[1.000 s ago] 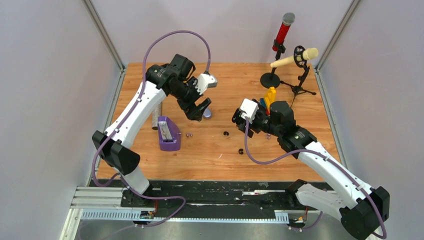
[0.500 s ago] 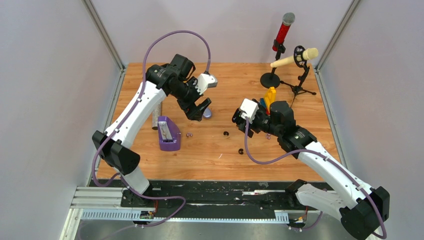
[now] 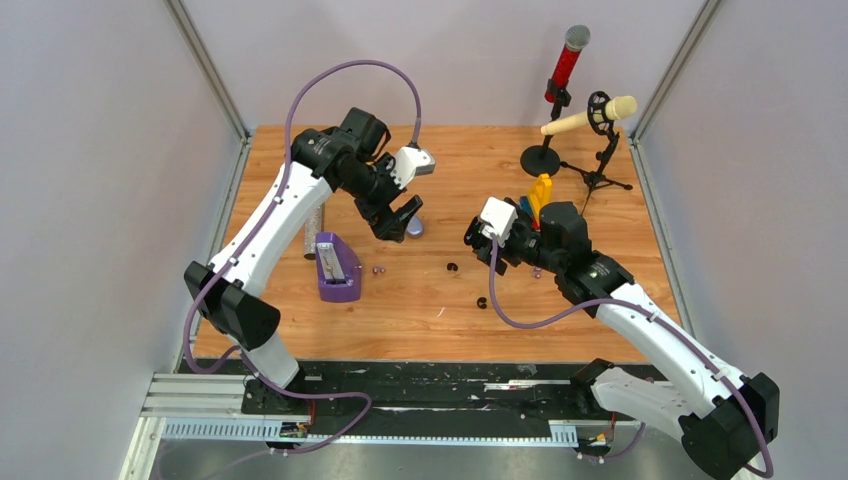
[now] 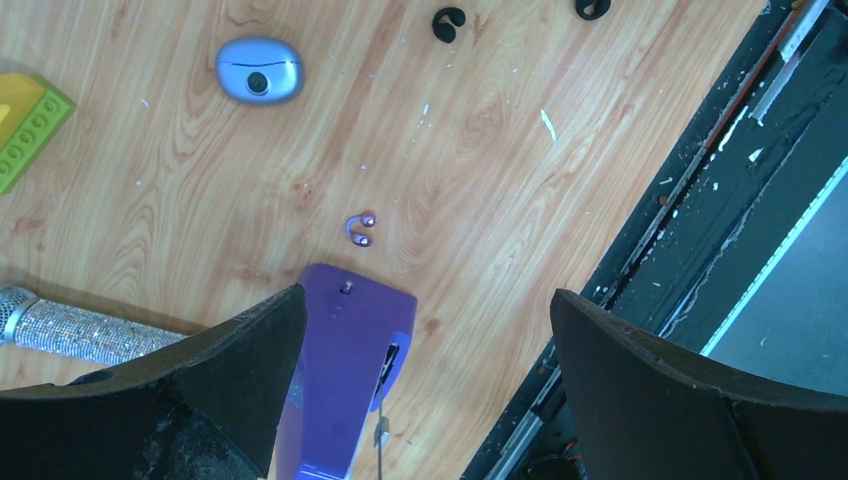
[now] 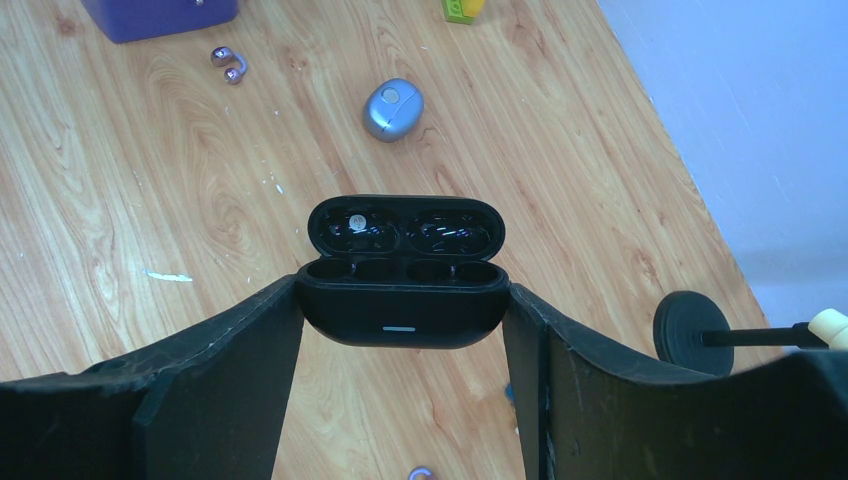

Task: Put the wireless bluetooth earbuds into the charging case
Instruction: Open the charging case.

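Right gripper [image 5: 402, 292]: both fingers [image 5: 215, 395] are pressing on the short ends of the black charging case [image 5: 400, 322] and grasping it. The case lid is standing open toward 12 o'clock. The wells are reading dark, so their contents are not resolvable.

Taken from the held case in the right wrist view:
- A blue-grey pebble case [image 5: 393, 108], closed, is lying on the table [image 5: 600, 150] at 12 o'clock.
- A purple earbud [image 5: 229, 63] is lying at 11 o'clock, near a purple box [image 5: 160, 15].
- A second purple bud [image 5: 420, 472] is peeking in at 6 o'clock, at the frame edge.
- A round stand base [image 5: 690, 333] is sitting at 3 o'clock.

Left gripper [image 4: 428, 300]: fingers [image 4: 680, 400] are standing wide apart, released, and hanging over the table.

Taken from the gap centre in the left wrist view:
- The purple earbud is lying at 11 o'clock, just beside the purple box's end.
- The first black earbud [image 4: 449, 20] is lying at 12 o'clock.
- The second black earbud [image 4: 592, 8] is lying at 1 o'clock, cut by the frame edge.
- A glittery silver cylinder [image 4: 70, 328] is lying at 9 o'clock.
- A yellow-green brick [image 4: 25, 125] is lying at 10 o'clock.

In the top view, both black earbuds are lying on the table at 6 to 7 o'clock from the right gripper, well apart from the held case.
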